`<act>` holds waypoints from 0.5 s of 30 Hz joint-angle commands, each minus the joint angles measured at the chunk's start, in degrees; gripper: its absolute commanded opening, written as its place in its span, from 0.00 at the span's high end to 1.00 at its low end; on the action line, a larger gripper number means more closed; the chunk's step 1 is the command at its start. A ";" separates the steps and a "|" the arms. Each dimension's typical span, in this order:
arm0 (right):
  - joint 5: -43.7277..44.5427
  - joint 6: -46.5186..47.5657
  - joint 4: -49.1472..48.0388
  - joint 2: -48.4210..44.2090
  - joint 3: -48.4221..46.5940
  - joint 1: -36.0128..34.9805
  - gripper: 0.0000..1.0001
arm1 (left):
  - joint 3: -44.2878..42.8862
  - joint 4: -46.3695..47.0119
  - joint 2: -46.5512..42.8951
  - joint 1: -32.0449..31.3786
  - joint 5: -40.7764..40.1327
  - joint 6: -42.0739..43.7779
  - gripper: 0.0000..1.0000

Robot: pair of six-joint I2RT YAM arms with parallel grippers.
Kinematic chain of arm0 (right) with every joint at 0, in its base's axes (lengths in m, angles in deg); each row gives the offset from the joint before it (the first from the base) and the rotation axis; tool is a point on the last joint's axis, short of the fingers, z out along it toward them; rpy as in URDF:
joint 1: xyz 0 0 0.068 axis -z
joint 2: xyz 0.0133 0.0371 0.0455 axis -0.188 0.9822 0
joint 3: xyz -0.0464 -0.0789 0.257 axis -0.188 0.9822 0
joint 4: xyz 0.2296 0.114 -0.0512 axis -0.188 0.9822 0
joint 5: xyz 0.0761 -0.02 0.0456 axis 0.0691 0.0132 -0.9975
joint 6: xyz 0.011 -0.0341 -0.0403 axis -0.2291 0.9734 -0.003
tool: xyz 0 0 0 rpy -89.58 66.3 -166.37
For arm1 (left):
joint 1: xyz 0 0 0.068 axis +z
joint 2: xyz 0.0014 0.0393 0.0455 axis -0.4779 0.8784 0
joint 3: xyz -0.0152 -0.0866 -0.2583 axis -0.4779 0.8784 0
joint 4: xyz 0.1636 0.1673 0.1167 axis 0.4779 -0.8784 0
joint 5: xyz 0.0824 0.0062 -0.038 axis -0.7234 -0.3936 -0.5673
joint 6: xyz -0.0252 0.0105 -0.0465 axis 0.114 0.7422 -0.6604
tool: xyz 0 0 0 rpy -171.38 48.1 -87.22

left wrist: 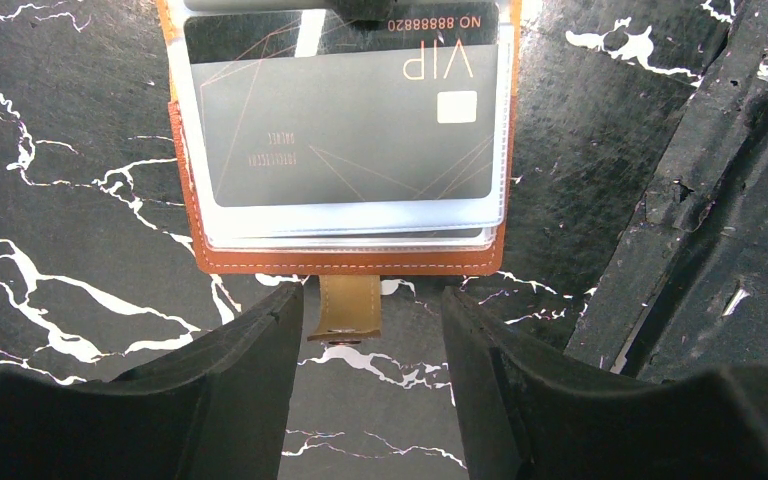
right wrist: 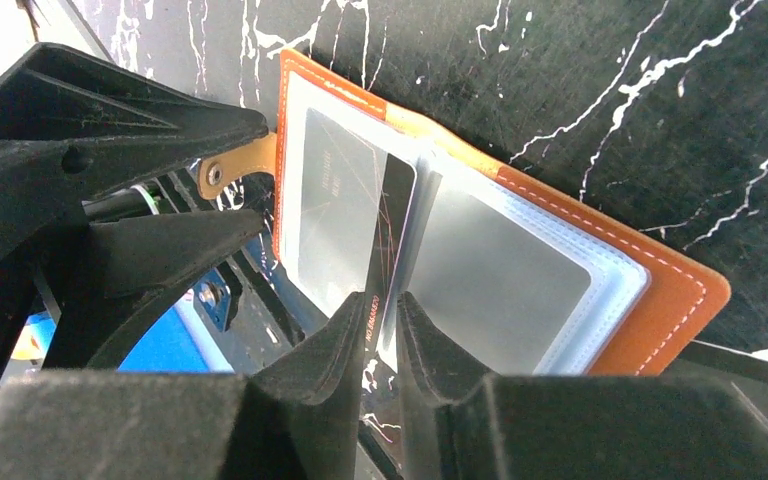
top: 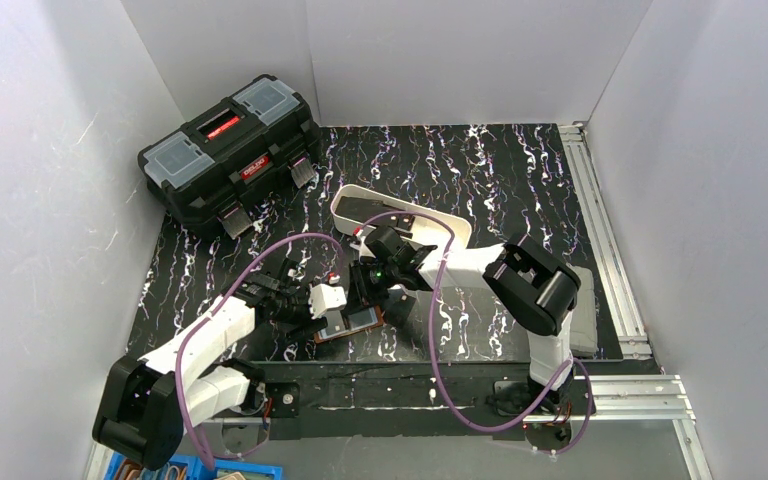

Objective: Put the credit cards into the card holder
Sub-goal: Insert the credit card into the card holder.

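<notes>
The card holder (left wrist: 350, 262) is orange-brown leather with pale stitching. The credit card (left wrist: 360, 130) is dark grey with thin copper lines and gold lettering. The bench (left wrist: 70, 180) is black, veined white. The toolbox (top: 228, 150) is black and grey with red labels.

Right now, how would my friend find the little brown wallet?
Look on the black white-veined table, at its near edge between the two arms. The small orange-brown leather card holder lies open there, clear sleeves showing. Unlike the black toolbox and white tray, it's brown.
</notes>
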 commanded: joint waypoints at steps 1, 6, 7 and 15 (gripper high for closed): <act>-1.06 0.38 -0.61 0.85 -3.34 -0.37 0.76 | -0.21 -0.99 -0.77 -0.25 0.96 0.11 0.48; -1.70 -0.59 -0.79 2.78 -4.90 -0.82 0.76 | 0.13 -0.44 -0.86 -0.26 1.03 0.03 0.48; -1.68 -0.70 -0.82 2.97 -5.05 -0.96 0.76 | 0.15 -0.41 -0.91 -0.25 1.00 0.07 0.48; -1.40 -0.47 -0.20 2.70 -5.00 -1.51 0.76 | 0.41 -0.42 -1.34 -0.27 0.92 0.05 0.48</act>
